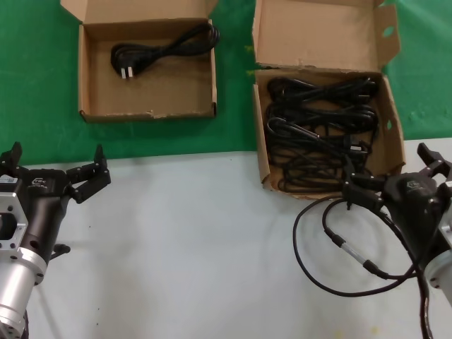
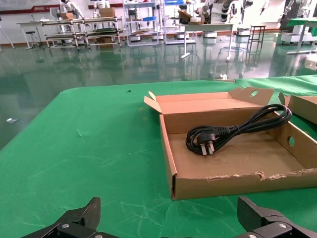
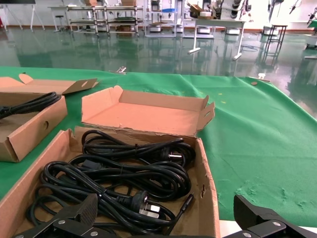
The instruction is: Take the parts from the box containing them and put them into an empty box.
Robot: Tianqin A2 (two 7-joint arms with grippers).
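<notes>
Several black power cords [image 1: 321,123] lie tangled in the deep cardboard box [image 1: 261,152] near the surface's far right, its holed flap [image 1: 318,32] open. One looped cord [image 1: 166,48] lies in the low-walled box [image 1: 83,78] at far left.

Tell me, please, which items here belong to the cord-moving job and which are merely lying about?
Belongs to the job:
- power cords in the deep box
- low box, one cord already inside
- left end effector and right end effector, both open

Lying about:
- thin cable with metal connector, on the table
</notes>
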